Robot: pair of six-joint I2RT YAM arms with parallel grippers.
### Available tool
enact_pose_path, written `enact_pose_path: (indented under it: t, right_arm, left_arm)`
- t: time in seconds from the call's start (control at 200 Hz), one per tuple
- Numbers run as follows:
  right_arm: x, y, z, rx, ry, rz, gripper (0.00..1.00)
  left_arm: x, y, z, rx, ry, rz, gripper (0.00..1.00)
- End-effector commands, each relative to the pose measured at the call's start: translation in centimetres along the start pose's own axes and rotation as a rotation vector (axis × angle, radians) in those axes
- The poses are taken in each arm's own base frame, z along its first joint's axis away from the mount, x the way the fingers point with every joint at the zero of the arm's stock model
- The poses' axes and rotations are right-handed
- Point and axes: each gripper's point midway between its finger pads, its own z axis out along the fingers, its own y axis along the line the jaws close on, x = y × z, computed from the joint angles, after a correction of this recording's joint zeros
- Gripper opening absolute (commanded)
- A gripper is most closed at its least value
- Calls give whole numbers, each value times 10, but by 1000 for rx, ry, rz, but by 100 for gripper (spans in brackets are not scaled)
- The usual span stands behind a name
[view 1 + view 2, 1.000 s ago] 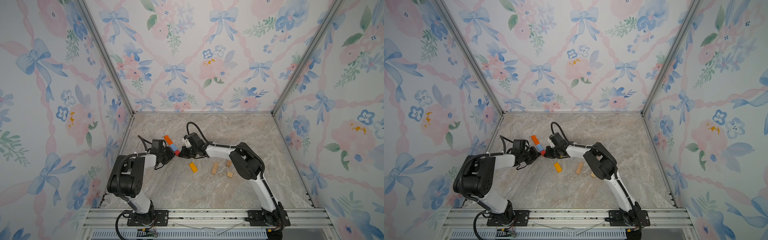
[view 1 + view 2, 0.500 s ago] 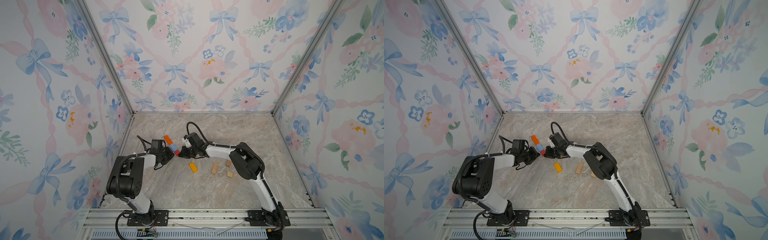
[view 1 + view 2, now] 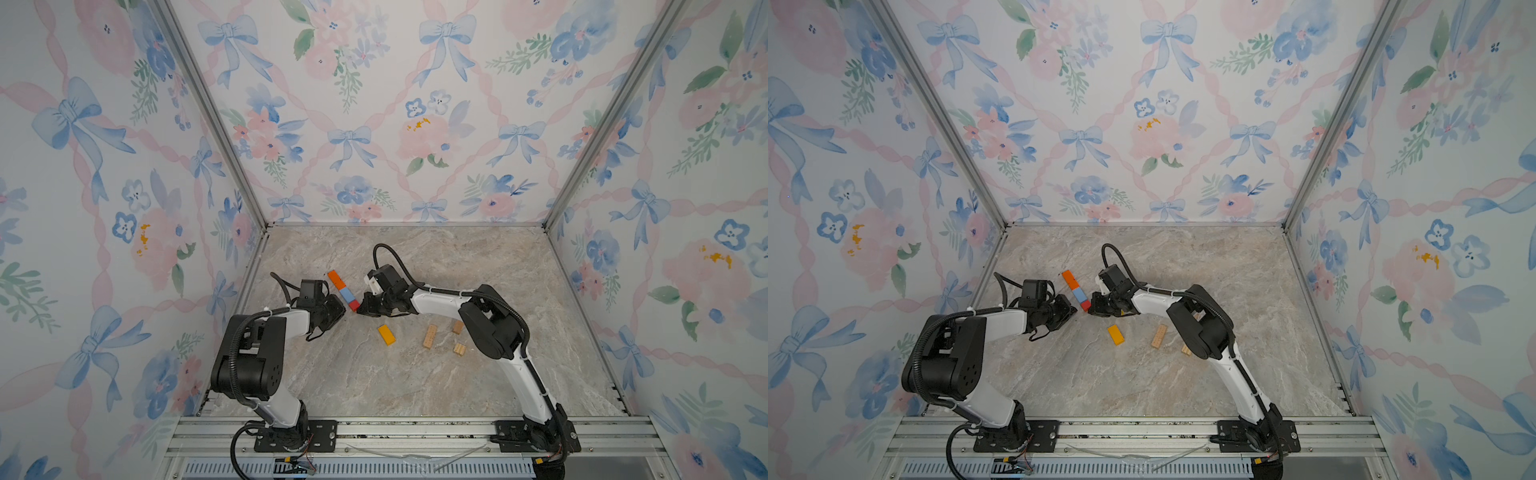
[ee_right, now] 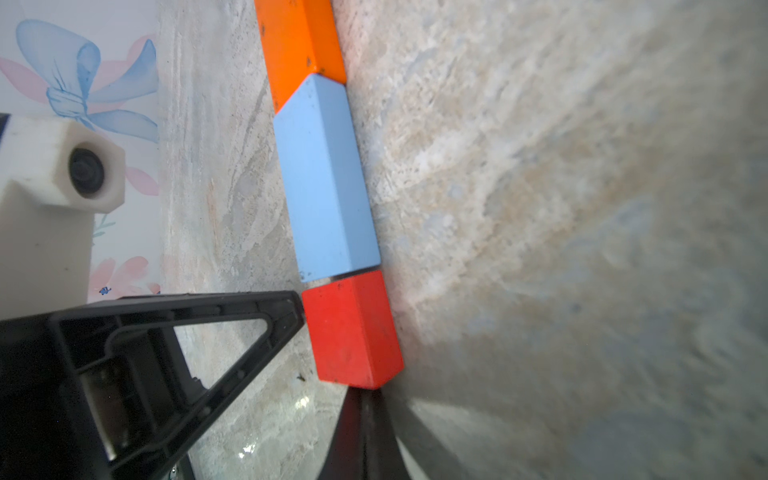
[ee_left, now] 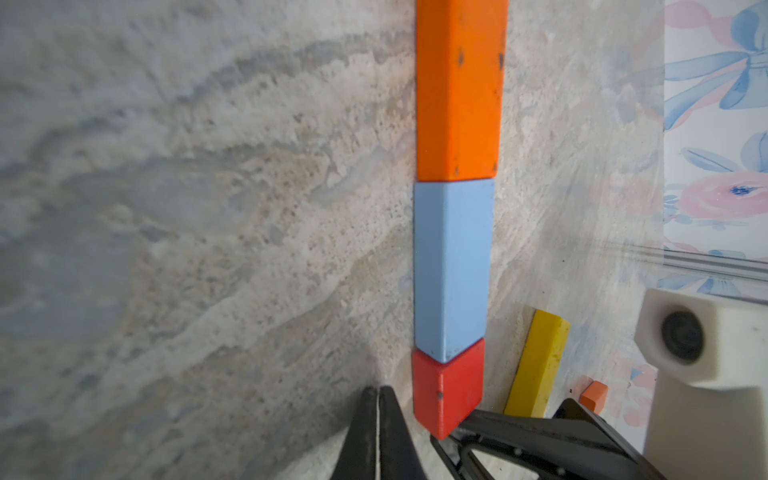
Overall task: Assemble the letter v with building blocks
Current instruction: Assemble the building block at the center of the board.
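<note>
- The red block (image 3: pixel 354 305) lies flat on the table (image 3: pixel 415 386). It is the near end of a straight row of three blocks.
- The blue block (image 3: pixel 346 294) touches the far end of the red block, and the orange block (image 3: pixel 336 279) touches the blue block behind it. From the red block the row runs slanted toward the back wall (image 3: pixel 407 124).
- My left claw (image 3: pixel 338 311) is closed and holds nothing. Its tip is right at one long side of the red block, and in the right wrist view it looks to be touching.
- My right claw (image 3: pixel 362 308) is also closed and empty. Its tip is against the free end of the red block, across from the left claw.
- A yellow block (image 5: pixel 540 365) lies some way off from the red block, under my right claw. Only the left wrist view shows it clearly.
- An amber block (image 3: pixel 386 335) lies near the red block, toward my bases and apart from it.
- Three tan blocks (image 3: pixel 429 336) lie loose, farther from the red block than the amber block, beside my right arm.
</note>
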Motion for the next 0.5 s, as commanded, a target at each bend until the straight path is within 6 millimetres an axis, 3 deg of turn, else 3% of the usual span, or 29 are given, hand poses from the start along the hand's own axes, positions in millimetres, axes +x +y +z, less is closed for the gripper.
enact_pose_path:
  t: [0.0, 0.495]
  right_arm:
    - [13, -43, 12, 109, 49, 59, 0]
    - [11, -43, 14, 106, 48, 61, 0]
  left_arm:
    - [28, 53, 0, -186, 78, -44, 9]
    - [31, 57, -1, -191, 83, -49, 9]
